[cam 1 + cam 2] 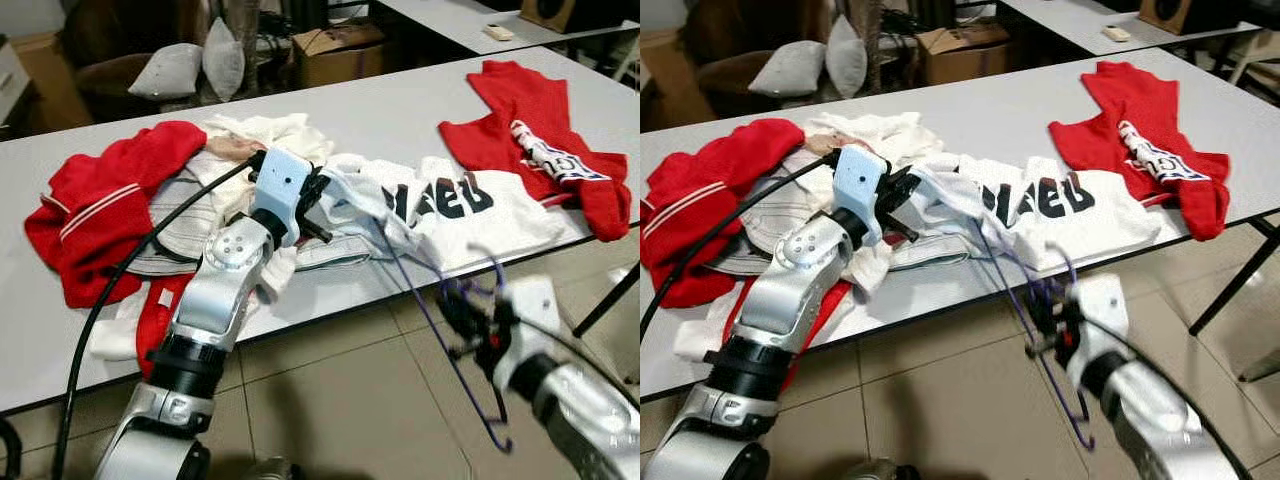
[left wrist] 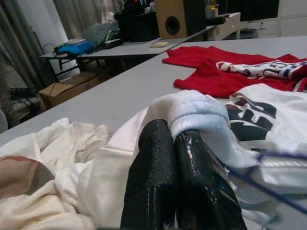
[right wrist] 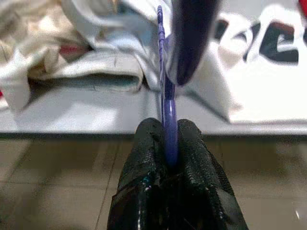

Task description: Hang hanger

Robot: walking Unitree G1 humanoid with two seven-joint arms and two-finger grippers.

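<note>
Our right gripper is clamped on the hanger, a thin purple wire frame that runs up from between the fingers toward the table edge. In the head views the hanger slants from our right gripper, which is off the table over the tiled floor, up into the white shirt lying ahead of it. Our left gripper is pinched shut on a fold of that shirt, on the table to the left of the right gripper. Red garments lie to either side.
</note>
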